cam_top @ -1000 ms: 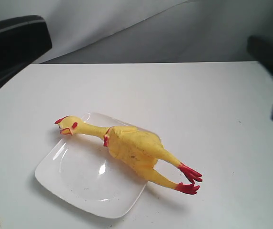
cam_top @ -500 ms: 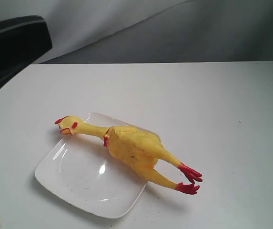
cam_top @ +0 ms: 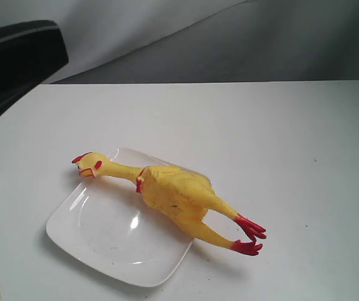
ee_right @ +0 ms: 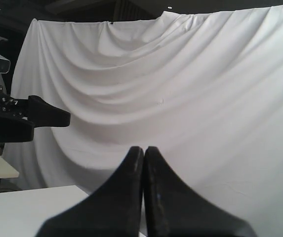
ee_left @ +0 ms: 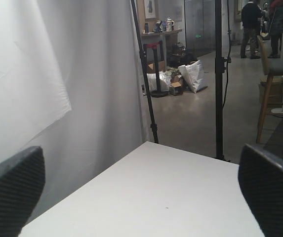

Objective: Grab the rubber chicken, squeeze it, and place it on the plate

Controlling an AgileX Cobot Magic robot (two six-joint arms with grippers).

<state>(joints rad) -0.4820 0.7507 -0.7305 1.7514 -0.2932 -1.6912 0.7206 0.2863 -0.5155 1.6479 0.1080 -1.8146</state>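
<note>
Well clear of the work, the right gripper (ee_right: 143,158) has its fingers pressed together and points at the white curtain (ee_right: 205,89), while the left gripper (ee_left: 140,163) hangs spread wide over a bare stretch of the desk (cam_top: 260,125). The rubber chicken (cam_top: 173,191) lies across the plate (cam_top: 98,238) toward the desk's near left corner, its red feet overhanging onto the desk. Placement looks done, so any retreat should go up and away, clear of those legs.

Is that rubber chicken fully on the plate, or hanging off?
Partly on: the rubber chicken lies across the plate, head and feet sticking out over the table.
</note>
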